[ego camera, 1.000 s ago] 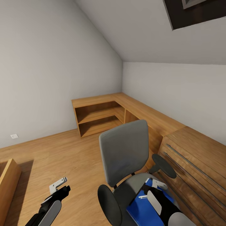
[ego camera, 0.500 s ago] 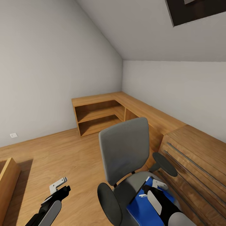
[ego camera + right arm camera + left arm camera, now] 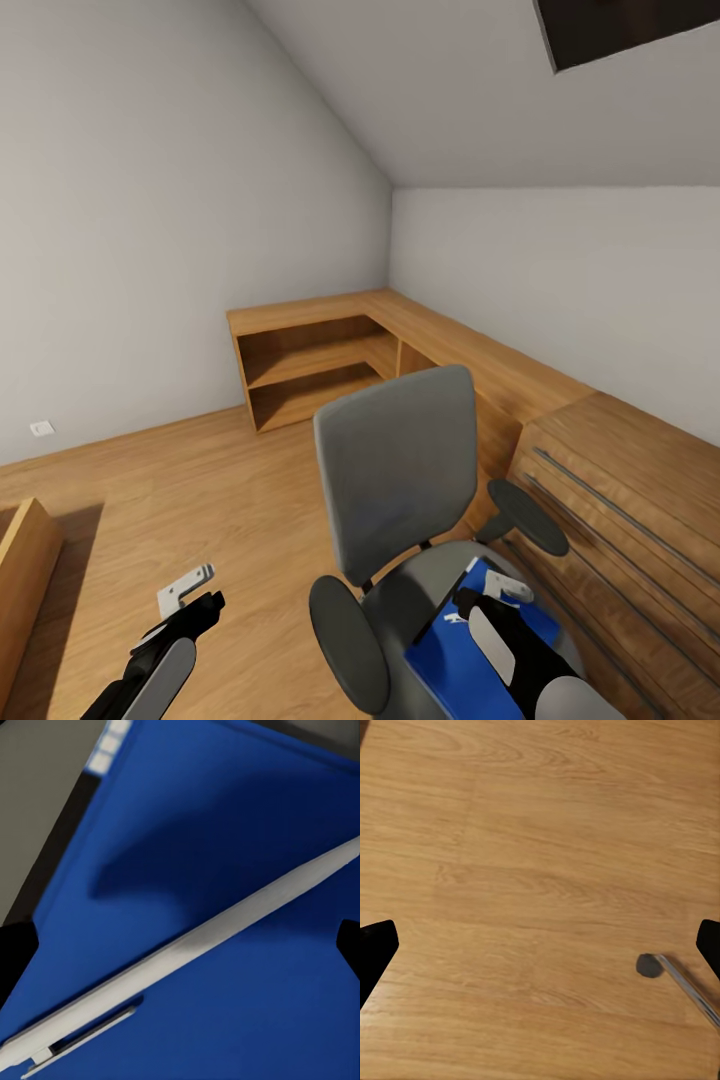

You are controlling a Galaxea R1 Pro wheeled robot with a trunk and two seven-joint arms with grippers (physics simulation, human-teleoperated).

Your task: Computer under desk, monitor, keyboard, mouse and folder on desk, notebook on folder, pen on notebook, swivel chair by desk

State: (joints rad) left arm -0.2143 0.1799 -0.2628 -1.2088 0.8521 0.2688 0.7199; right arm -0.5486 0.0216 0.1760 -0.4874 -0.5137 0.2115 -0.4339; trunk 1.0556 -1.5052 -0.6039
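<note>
The swivel chair [image 3: 395, 480], grey with black oval armrests, stands just in front of me with its back toward the wooden shelving. The blue folder [image 3: 450, 660] lies flat on its seat. My right gripper [image 3: 488, 598] hangs open close above the folder [image 3: 225, 817]. A slim white pen [image 3: 187, 952] lies slantwise on the folder between the spread fingertips, which do not touch it. My left gripper [image 3: 190, 590] is open over bare wooden floor to the chair's left, with nothing between its fingers [image 3: 376, 949].
Low L-shaped wooden shelving [image 3: 320, 360] fills the far corner. A wooden drawer unit [image 3: 620, 500] stands close on the chair's right. Another wooden piece [image 3: 25, 560] sits at the left edge. A chair caster [image 3: 647, 965] on its chrome leg shows near my left gripper.
The whole picture has drifted slightly upward, so the camera has moved. Both grippers keep their places and stay open; the pen and folder lie as before.
</note>
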